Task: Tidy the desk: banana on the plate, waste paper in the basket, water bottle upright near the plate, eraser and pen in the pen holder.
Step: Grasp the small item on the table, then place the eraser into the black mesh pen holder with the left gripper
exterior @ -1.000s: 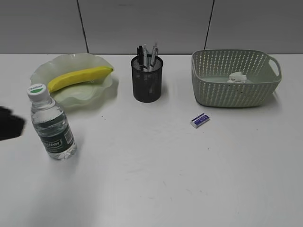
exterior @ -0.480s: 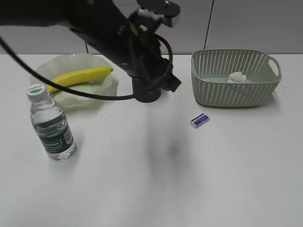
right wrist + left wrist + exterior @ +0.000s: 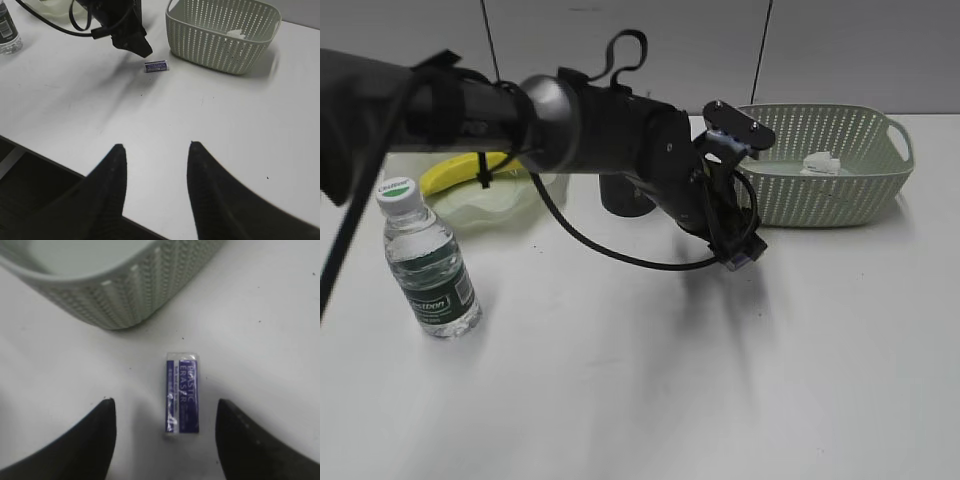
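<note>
A blue-and-white eraser (image 3: 182, 392) lies flat on the white desk (image 3: 620, 380) in front of the sage green basket (image 3: 840, 185). My left gripper (image 3: 164, 401) is open and hovers low over it, a finger on each side, touching nothing. In the exterior view this gripper (image 3: 738, 245) hides most of the eraser. The eraser also shows in the right wrist view (image 3: 156, 66). My right gripper (image 3: 156, 145) is open and empty above the desk's front edge. The banana (image 3: 455, 172) lies on the pale green plate (image 3: 505, 205). The water bottle (image 3: 428, 268) stands upright in front of the plate.
The waste paper (image 3: 820, 162) lies inside the basket. The black mesh pen holder (image 3: 620, 197) is mostly hidden behind my left arm, and its pens are hidden. The basket wall (image 3: 125, 295) is just beyond the eraser.
My left arm has swung in from the far left, across the plate and pen holder, and its open gripper is now down over the eraser. Nothing else moved.
</note>
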